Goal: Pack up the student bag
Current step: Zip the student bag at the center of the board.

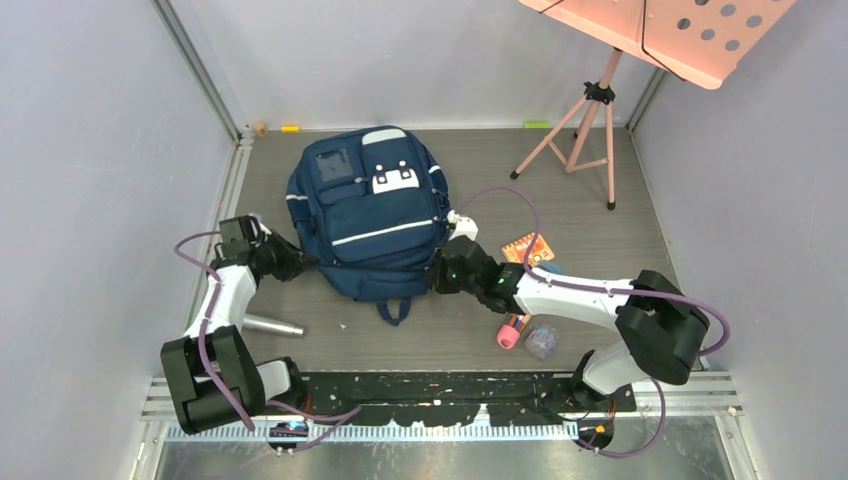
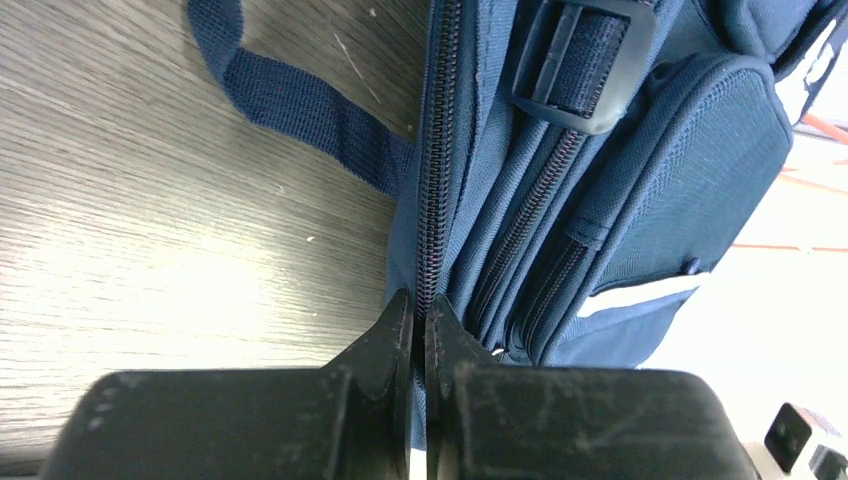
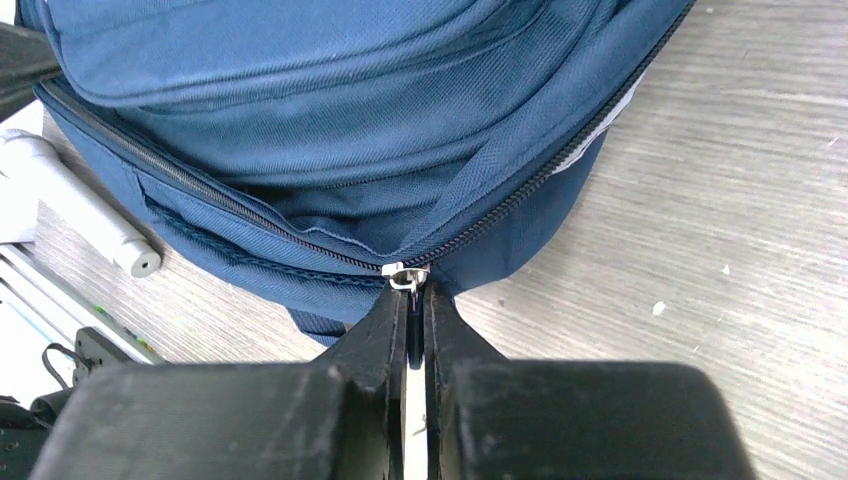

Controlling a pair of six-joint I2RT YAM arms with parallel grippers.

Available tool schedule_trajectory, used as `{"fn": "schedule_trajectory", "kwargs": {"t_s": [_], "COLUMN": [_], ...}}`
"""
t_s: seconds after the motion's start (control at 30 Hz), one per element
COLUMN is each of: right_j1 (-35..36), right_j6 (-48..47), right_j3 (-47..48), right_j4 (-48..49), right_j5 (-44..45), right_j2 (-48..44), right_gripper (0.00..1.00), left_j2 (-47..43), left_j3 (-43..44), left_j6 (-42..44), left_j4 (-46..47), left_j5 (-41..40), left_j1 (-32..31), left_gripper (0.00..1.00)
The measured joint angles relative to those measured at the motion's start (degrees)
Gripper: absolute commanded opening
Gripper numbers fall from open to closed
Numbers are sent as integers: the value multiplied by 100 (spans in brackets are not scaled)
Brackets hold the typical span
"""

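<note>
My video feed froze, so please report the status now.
Left gripper shut on student bag edge. Right gripper shut on zipper pull. Bag flat, nothing blocking.

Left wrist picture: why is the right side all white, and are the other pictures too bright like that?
Left wrist view: the light is too strong past the student bag, so that side washes out, and the table shines; right wrist view: even light, only the right hand up close looks soft; top view: clear, soft shadows.

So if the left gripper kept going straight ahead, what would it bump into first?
The student bag: the left gripper is shut right at its side zipper, so the blue fabric is straight ahead, probably already touching.
</note>
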Motion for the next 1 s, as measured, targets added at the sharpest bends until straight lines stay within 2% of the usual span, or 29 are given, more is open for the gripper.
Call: {"fn": "schedule_trajectory", "kwargs": {"t_s": [0.03,0.07,0.17,0.2,0.33,0.4,0.47,0.57,0.8,1.0], "right_j1": [-90,-170,-356,-400,-625,-680,-688,-691,-702,-763], "right_j6": [-31,-52,-201,-295,-616,-752,-846,-940,-949,-866], "right_j3": [-7,-17,-31,-33,-125,-138,-138,-140,-271,-400], "right_j4": [46,79,140,96,-59,-114,-136,-153,-144,-26], "right_j5": [-94,-181,-424,-437,-535,-656,-769,-957,-1248,-1440], "right_j2": [0,0,0,-2,-57,-160,-236,-302,-455,-542], "right_gripper": [0,0,0,0,0,0,0,0,1,0], "left_j2": [0,-4,-55,-105,-326,-378,-407,-511,-409,116], "left_j3": [0,2,2,26,688,1211,1746,2122,1652,1287], "left_j6": [2,7,105,214,612,911,1237,1698,2492,2914], "left_j4": [-11,-20,-72,-79,-356,-568,-789,-837,-492,109], "left_j5": [48,101,160,4,-686,-1099,-1580,-1742,-1517,-1414], "left_j1": [24,37,35,55,-24,-461,-1167,-2149,-4133,-5169], "left_gripper": [0,6,43,50,69,72,72,72,71,73]}}
